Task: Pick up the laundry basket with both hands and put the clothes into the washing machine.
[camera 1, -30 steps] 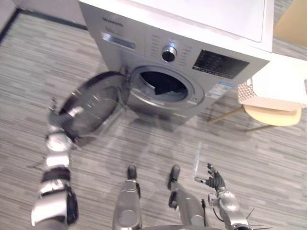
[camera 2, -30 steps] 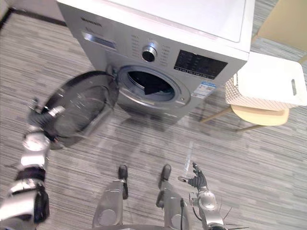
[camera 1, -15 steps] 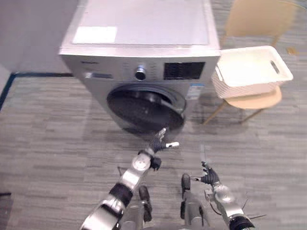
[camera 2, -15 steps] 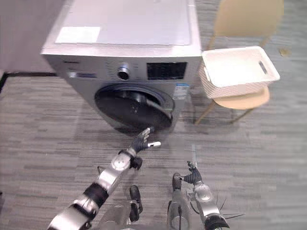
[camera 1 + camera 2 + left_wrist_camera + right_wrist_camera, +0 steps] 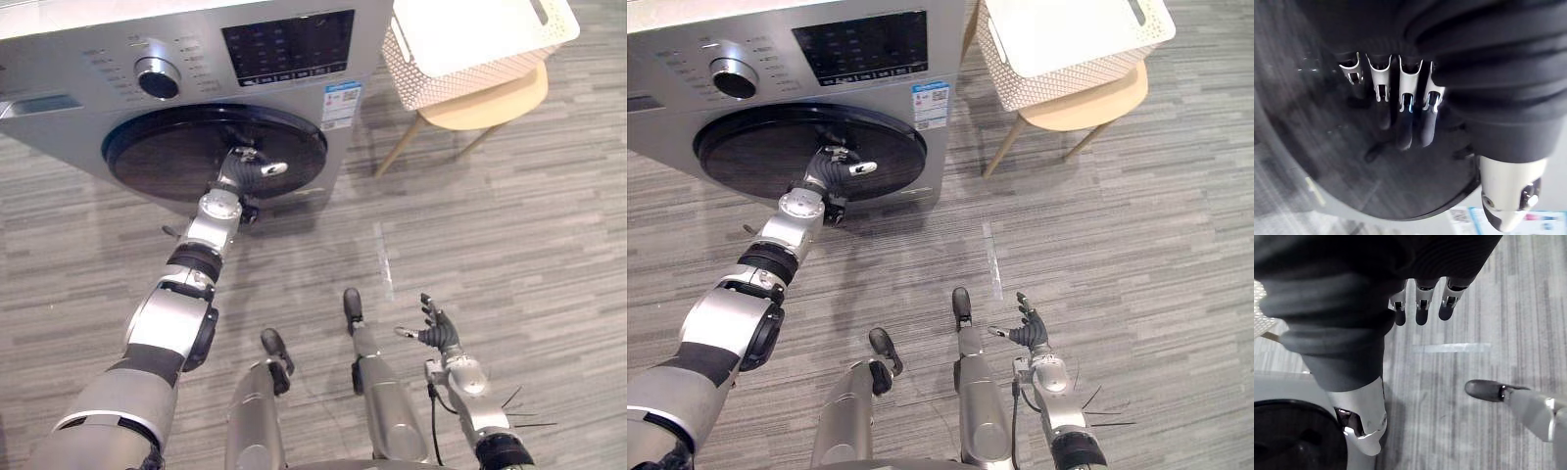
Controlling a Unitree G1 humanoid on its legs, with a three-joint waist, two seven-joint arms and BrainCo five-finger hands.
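Note:
The silver washing machine (image 5: 88,59) stands at the upper left with its dark round door (image 5: 157,157) flat against the front. My left hand (image 5: 243,168) rests on the door's right half, open, its straight fingers (image 5: 1405,117) pressing the dark glass (image 5: 1327,147). The white laundry basket (image 5: 470,49) sits on a pale wooden chair (image 5: 490,103) to the right of the machine, far from both hands. Its inside looks plain white. My right hand (image 5: 436,335) hangs low over the floor at the lower right, open and empty, with relaxed fingers (image 5: 1421,308).
Grey striped flooring (image 5: 509,225) stretches between me and the chair. A pale strip of tape (image 5: 384,264) lies on the floor in front of the machine. The chair's slanted legs (image 5: 397,152) stand close to the machine's right side.
The washer door has swung from wide open to shut, my left hand following it and now pressing on it. The camera has turned and tipped down. My right hand has stayed low.

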